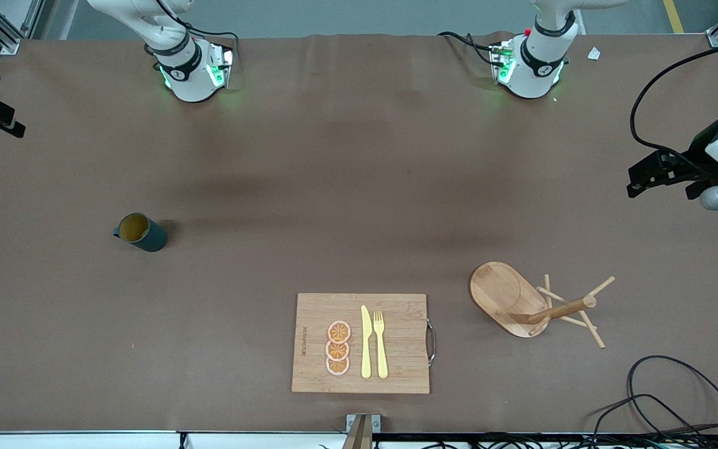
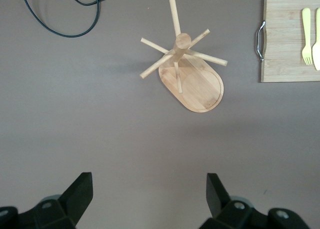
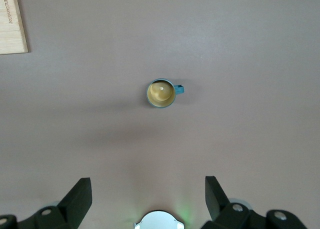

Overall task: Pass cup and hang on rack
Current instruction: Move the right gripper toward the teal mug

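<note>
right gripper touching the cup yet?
Apart. In the right wrist view the cup stands alone on bare table, well clear of the right gripper, whose open fingers hang high above it.

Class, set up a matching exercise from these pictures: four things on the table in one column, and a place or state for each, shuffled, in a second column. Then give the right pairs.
Column one
1. cup
2. rack
3. orange slices
4. left gripper

Column two
A. on the cutting board, beside the knife and fork
B. open, empty, high over the bare tabletop
C. upright toward the right arm's end of the table, empty
D. toward the left arm's end, all pegs bare

Pairs: 1-C, 2-D, 3-A, 4-B
</note>
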### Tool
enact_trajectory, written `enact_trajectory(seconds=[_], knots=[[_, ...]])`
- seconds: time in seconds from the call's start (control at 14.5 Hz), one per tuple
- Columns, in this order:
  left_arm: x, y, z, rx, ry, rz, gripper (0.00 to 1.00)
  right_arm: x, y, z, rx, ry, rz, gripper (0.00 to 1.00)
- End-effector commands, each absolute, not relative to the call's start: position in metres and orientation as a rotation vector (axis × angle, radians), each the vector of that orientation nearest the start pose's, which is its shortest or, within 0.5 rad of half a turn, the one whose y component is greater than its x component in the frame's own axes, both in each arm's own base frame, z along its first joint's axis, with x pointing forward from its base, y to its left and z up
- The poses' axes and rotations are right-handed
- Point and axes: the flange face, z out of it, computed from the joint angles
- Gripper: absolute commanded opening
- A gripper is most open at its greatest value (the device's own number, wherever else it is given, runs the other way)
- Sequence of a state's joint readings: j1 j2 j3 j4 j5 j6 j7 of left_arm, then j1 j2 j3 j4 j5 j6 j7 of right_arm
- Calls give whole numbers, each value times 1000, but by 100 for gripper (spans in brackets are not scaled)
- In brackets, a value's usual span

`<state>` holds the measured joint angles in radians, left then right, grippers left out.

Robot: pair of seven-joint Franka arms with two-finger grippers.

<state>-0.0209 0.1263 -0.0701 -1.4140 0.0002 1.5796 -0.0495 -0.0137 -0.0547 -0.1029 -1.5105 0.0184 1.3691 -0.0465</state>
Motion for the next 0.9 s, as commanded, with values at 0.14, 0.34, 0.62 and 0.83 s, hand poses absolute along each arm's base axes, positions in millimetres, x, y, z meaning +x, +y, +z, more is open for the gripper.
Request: enact_trajectory(seconds=[0.14, 0.34, 0.62, 0.83], knots=[[592, -56, 633, -3156, -37, -51, 100, 505, -60, 667, -3099, 26, 111, 100], [593, -53, 633, -3149, -113, -55, 100, 505, -60, 668, -3099, 26, 109, 100], [592, -56, 636, -3110, -21, -71, 100, 504, -60, 674, -3100, 45, 100, 100], [592, -59, 636, -3113, -11, -68, 100, 508, -61, 670, -3102, 51, 109, 100]])
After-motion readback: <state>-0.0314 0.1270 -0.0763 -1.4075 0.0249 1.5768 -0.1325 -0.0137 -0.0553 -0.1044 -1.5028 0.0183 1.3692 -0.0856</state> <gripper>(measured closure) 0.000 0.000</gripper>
